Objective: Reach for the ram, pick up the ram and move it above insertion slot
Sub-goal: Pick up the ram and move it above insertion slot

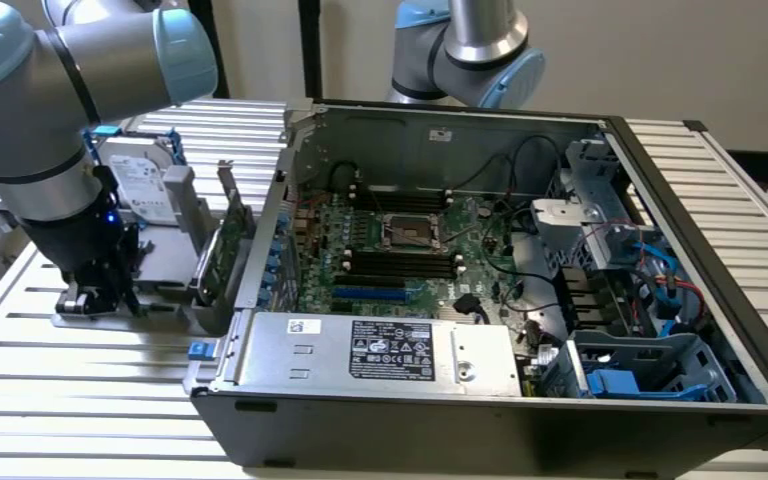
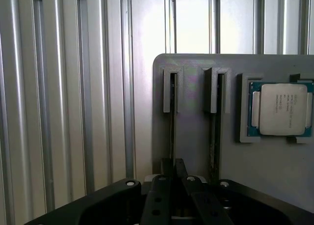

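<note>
The black end effector (image 2: 173, 167) has its fingers drawn nearly together, pinching the thin, dark, edge-on ram stick (image 2: 172, 122), which stands upright in a slot of the grey plastic holder (image 2: 196, 141) on the ribbed aluminium table (image 2: 73, 112).

On the table (image 1: 77, 400), the holder (image 2: 194, 146) sits to the exterior view's left of the computer case (image 1: 491, 420), end effector (image 2: 173, 167) over it.

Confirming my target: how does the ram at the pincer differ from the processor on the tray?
The ram stands on edge in a slot; the processor lies flat, silver lid up. The ram is long and thin, in line with the pincer; the processor is square, off to the side. Both sit in the grey tray.
</note>
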Action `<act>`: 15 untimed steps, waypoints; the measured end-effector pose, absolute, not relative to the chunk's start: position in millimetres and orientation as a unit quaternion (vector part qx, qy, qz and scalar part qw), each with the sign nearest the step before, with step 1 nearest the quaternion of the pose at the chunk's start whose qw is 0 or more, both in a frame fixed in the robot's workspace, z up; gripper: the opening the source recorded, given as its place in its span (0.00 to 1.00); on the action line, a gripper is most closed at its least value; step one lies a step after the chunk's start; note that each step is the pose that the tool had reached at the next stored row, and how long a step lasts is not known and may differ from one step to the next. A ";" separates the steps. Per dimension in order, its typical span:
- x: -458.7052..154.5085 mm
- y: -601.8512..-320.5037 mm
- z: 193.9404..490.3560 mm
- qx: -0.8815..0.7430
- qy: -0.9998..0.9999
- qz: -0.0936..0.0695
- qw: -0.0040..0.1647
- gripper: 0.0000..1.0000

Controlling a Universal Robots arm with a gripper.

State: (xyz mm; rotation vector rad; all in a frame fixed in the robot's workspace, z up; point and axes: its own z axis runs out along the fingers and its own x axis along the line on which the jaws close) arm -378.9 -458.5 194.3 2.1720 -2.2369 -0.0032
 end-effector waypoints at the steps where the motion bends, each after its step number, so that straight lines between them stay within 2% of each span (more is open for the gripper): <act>1: -378.9 -458.5 194.4 0.697 -0.717 -0.001 0.012 0.14; 9: -378.9 -458.5 206.5 0.697 -0.717 -0.001 0.012 0.14; 15: -378.8 -458.5 228.6 0.697 -0.717 -0.002 0.013 0.14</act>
